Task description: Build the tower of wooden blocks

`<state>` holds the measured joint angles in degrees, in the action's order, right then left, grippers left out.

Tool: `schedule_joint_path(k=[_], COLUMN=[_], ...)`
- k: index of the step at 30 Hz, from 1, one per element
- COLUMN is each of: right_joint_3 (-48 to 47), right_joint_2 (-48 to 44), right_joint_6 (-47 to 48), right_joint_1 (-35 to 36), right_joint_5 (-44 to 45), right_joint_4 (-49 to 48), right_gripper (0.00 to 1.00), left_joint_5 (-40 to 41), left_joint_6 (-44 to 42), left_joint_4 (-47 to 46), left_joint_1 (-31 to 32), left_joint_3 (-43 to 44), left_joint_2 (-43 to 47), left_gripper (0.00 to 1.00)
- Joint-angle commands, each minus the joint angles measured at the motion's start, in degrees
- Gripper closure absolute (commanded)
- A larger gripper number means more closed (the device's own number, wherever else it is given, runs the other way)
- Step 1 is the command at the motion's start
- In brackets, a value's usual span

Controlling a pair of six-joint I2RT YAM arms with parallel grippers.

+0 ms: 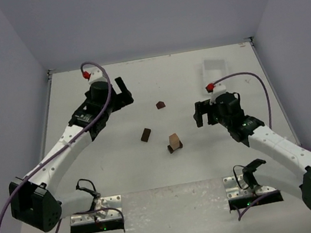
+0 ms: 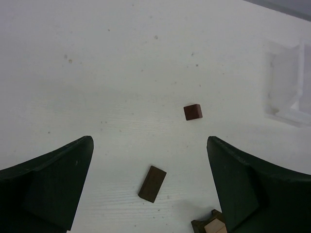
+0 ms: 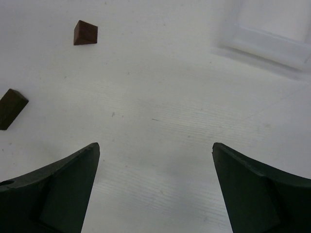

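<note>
white tabletop, block stack of a tan piece on a dark one near the middle, flat dark block lying near it, small dark block farther back, left gripper spread wide and empty, right gripper spread wide and empty, white tray at the back right

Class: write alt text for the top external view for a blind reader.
At centre, a tan block stands on a dark base; a long block and a small block lie loose nearby. The left gripper and right gripper flank them, fingers open; a white tray sits back right.
</note>
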<state>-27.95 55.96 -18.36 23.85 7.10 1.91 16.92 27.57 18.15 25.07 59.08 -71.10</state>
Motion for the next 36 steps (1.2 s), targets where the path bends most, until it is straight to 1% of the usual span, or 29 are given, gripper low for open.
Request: schedule_joint_path(k=[1,2,4,7,11,13,16,17,19,22,25,29,33,36], right_joint_3=[-7.97,-10.5,-12.15,-19.07,-31.08,-35.3,-39.72,-41.56,-43.62,-46.91,-49.06,-52.64,-54.97,-55.54], right_joint_2=[2.35,3.44,5.46,9.76,20.71,25.73,32.46,35.96,39.63,45.99,50.73,56.9,60.38,62.14], right_joint_6=[7.83,9.89,13.71,21.34,26.58,27.89,27.5,26.98,26.53,26.53,24.78,21.39,19.83,19.5], right_joint_1=[6.3,8.29,10.45,14.48,20.99,22.96,24.49,25.1,25.88,27.9,28.86,28.89,28.89,28.89], right_joint_5=[-2.12,-4.69,-11.65,-16.66,-15.73,-15.28,-14.66,-14.48,-13.7,-9.98,-7.3,-7.28,-7.28,-4.95], right_joint_4=[-0.01,0.54,0.82,4.35,9.48,11.73,13.38,13.48,15.11,17.48,17.24,16.98,16.6,17.16], right_gripper=[0.01,0.01,0.01,0.01,0.01,0.01,0.01,0.01,0.01,0.01,0.01,0.01,0.01,0.01], left_joint_5=[-5.35,-8.18,-10.13,-12.15,-9.58,-9.56,-8.56,-6.65,-3.95,-0.16,0.81,0.18,0.55,0.66], left_joint_6=[2.21,2.57,2.05,0.09,-1.44,-1.84,-0.51,-0.32,0.64,0.9,0.84,1.46,1.92,2.13], left_joint_4=[-8.92,-11.69,-14.01,-16.38,-16.67,-17.6,-19.74,-21.04,-22.07,-23.93,-23.99,-24.9,-24.19,-24.3], left_joint_1=[-7.54,-9.83,-12.22,-12.69,-12.77,-12.77,-12.77,-12.77,-12.77,-12.77,-12.84,-12.78,-12.77,-12.86], left_joint_3=[-3.13,-4.04,-5.45,-7.33,-9.41,-11.15,-15.03,-15.84,-18.33,-20.29,-21.53,-23.23,-23.24,-23.39], left_joint_2=[2.19,2.19,2.24,2.65,4.07,6.01,8.53,10.27,12.29,15.51,17.65,18.52,17.82,17.58], left_gripper=[0.0,0.0,0.0,0.0,0.0,0.0,0.0,0.0,0.0,0.0,0.0,0.0,0.0,0.0])
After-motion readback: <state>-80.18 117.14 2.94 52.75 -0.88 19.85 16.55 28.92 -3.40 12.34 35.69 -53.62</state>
